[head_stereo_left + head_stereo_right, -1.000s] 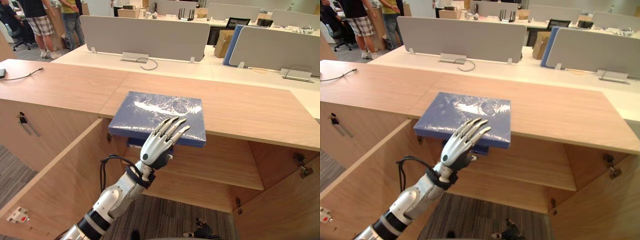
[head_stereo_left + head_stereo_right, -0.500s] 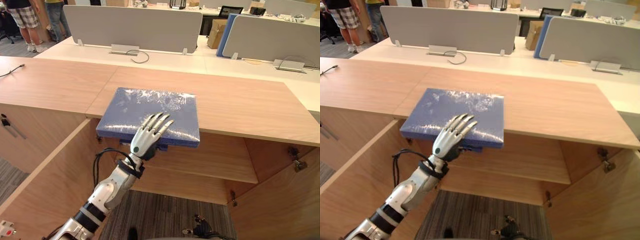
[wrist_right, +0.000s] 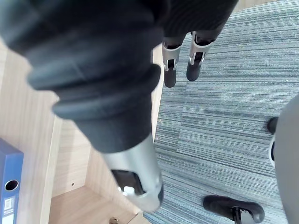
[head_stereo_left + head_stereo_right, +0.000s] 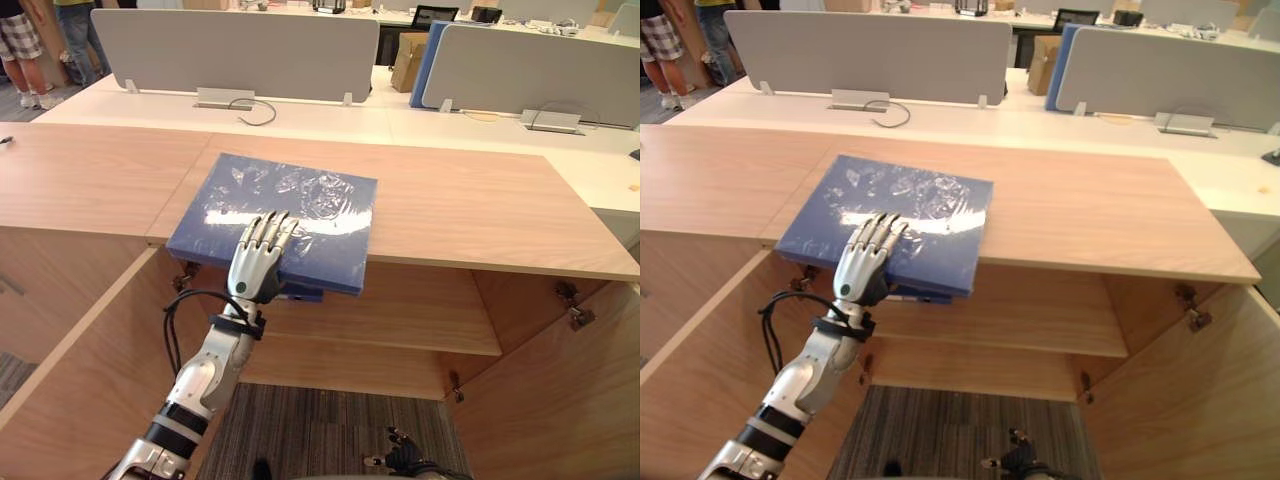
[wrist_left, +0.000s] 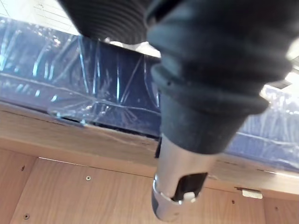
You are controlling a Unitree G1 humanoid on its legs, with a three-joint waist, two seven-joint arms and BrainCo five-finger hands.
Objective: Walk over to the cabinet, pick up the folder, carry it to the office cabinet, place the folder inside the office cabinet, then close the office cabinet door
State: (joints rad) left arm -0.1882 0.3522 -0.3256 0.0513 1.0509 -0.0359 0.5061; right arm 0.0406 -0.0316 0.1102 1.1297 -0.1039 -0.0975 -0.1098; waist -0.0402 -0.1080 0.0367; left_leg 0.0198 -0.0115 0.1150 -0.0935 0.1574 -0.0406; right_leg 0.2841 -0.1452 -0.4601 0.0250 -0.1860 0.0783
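A blue folder (image 4: 300,200) in clear plastic wrap lies flat on the wooden cabinet top (image 4: 480,210), its front edge overhanging the open cabinet. My left hand (image 4: 257,262) reaches up from below and rests open on the folder's near edge, fingers straight on the cover. In the left wrist view the folder's edge (image 5: 93,79) shows from underneath, with the thumb (image 5: 180,186) below the cabinet top's edge. My right hand (image 3: 169,65) hangs at my side over the carpet, fingers relaxed and holding nothing.
The cabinet below stands open, with a shelf (image 4: 400,320) and doors swung out at left (image 4: 80,370) and right (image 4: 560,400). Grey desk dividers (image 4: 230,50) line the back. People stand far left (image 4: 20,40). A blue binder (image 3: 9,186) stands inside the cabinet.
The view has shifted closer and to the right. My left hand has slid leftward along the folder's front edge and lies further onto the cover. The folder has turned somewhat clockwise.
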